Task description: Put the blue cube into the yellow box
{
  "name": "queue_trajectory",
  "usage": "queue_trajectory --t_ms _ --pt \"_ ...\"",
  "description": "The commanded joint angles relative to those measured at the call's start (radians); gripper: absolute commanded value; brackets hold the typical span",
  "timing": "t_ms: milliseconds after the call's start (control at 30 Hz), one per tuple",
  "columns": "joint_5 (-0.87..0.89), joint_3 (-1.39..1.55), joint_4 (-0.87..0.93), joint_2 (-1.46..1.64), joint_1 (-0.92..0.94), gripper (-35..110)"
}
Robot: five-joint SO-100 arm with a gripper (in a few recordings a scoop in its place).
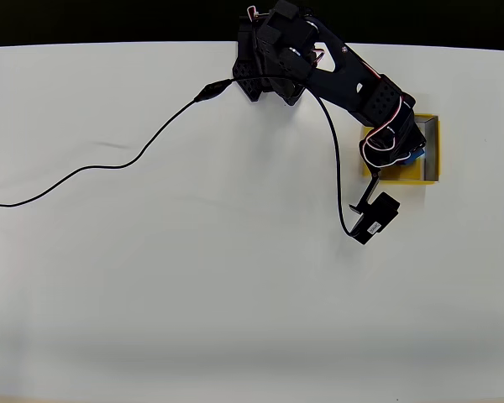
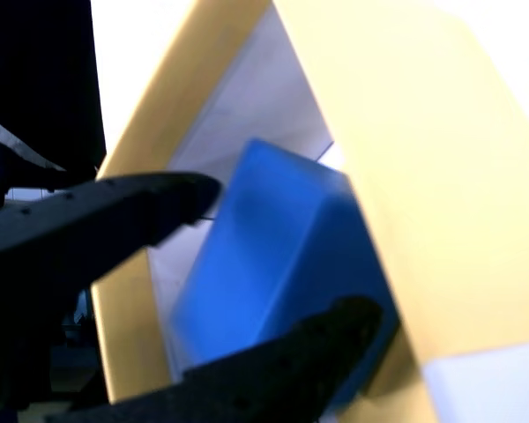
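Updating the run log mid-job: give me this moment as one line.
phase: placing | blue cube: inside yellow box, between the fingers | gripper: over box, grip unclear | release: not confirmed

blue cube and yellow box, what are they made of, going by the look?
Small solid bright-blue cube: probably plastic or dense foam; smooth, matte, uniform faces with no grain, but the wrist view is blurred. Shallow square yellow box: likely thin card or sheet plastic; flat yellow floor, thin pale walls, no gloss. Neither can be told for sure.

Yellow box [image 1: 430, 151] half hidden under arm [image 1: 353, 84]
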Motion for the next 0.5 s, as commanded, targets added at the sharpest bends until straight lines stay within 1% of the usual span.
queue_trajectory --t_ms 0,133,333,467 --pt "-0.028 -0.021 0.009 0.038 -0.009 37" --pt "-0.054 -0.104 0.075 0.064 0.006 34" --pt "-0.155 -0.337 0.233 0.164 0.069 21" --pt "-0.256 -0.380 0.238 0.258 0.175 13"
